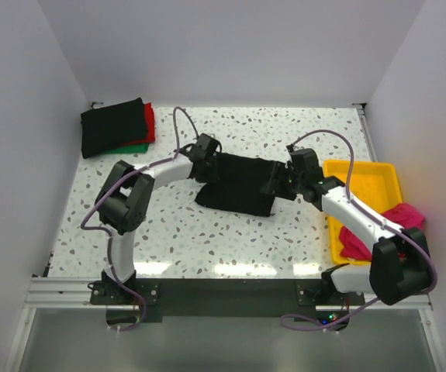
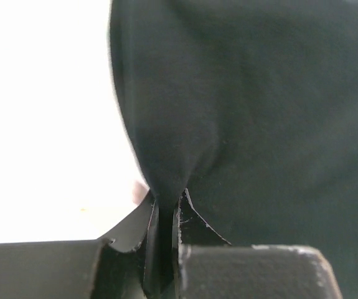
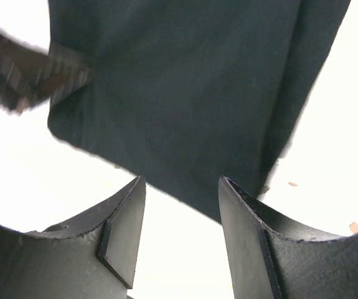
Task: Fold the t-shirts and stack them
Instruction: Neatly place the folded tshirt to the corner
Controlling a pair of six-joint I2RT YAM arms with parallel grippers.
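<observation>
Because the black t-shirt (image 1: 238, 184) is thin, limp cloth, it will likely weigh next to nothing, sag from any single hold and crease wherever it is bent. It lies partly folded in the middle of the desk (image 1: 207, 240), between the two arms. A hem or a corner looks the best place to take it, one tool at each end, so the fold comes over flat and does not bunch.

The left tool (image 2: 164, 212) is clamped on a pinch of the shirt's left edge, and the fabric puckers into a tuck where the jaws meet. The right tool (image 3: 182, 187) stands with its jaws apart at the shirt's right edge. The cloth lies just ahead of them and nothing is between them.

At the far left corner a folded black shirt (image 1: 112, 124) tops a red shirt (image 1: 150, 120) and a green shirt (image 1: 133, 147). A magenta-pink shirt (image 1: 405, 213) hangs over the yellow tray (image 1: 370, 174) on the right.

No brand, label or writing can be read on any cloth, nor on the tray.
</observation>
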